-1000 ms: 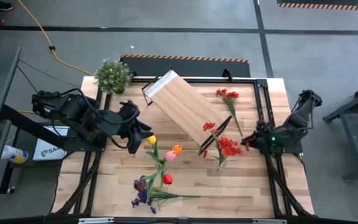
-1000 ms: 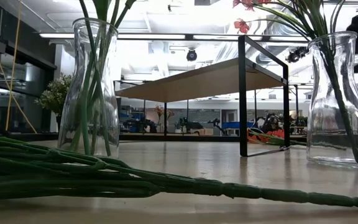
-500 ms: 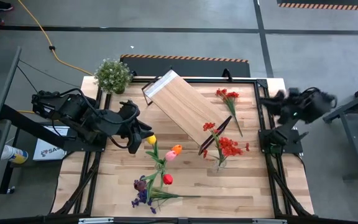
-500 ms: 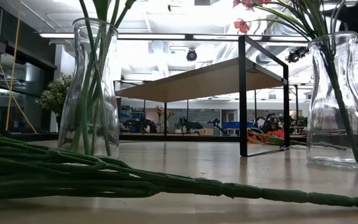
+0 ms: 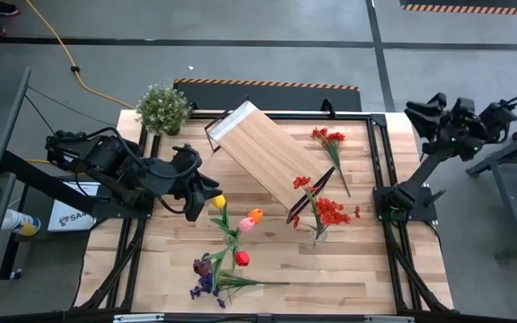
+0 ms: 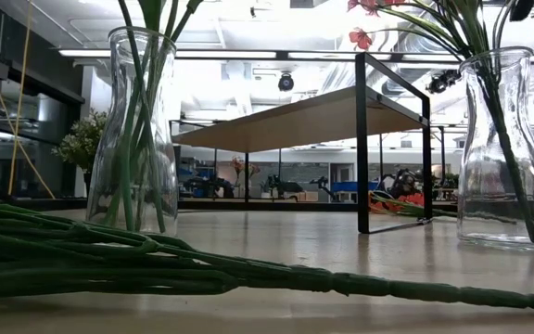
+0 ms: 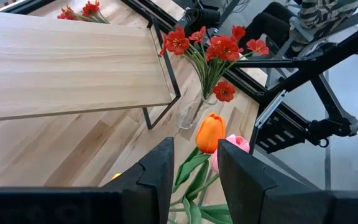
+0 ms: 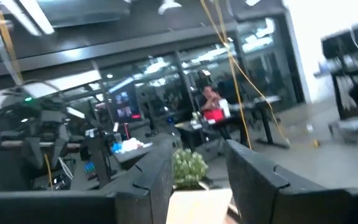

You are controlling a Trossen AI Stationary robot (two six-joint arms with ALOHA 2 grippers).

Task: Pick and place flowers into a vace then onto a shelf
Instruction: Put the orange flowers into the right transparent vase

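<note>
At nine o'clock on the counter (image 5: 348, 269), the left gripper (image 5: 206, 190) hovered with its fingers (image 7: 154, 180) a narrow gap apart and holding nothing, just beside the yellow tulip (image 5: 219, 202) of the left-hand vase (image 6: 135, 130). The right gripper (image 5: 424, 112) was raised off the counter at two o'clock, beyond its edge, fingers (image 8: 148, 180) likewise narrowly parted and empty. The shelf (image 5: 263, 157) lay diagonally across the middle, from eleven toward four. One vase of red flowers (image 5: 330, 213) stood at its four o'clock end; loose red sprays (image 5: 328, 136) lay at one o'clock, and a purple spray (image 5: 205, 274) with loose stems lay at seven o'clock. By my judgement the step in hand was a fresh pick: the right arm would do well to descend squarely over the loose red sprays, close on the stems rather than the blossoms, and lift clear before swinging toward a vase, keeping off the shelf's black frame. The overhead view alone gave the whole layout and both arms; the low view showed what it hid, namely the clear glass of both vases, the stems standing inside them, and the shelf board raised on its frame; the left wrist view showed the orange tulip (image 7: 210, 132) and pink one close ahead.
</note>
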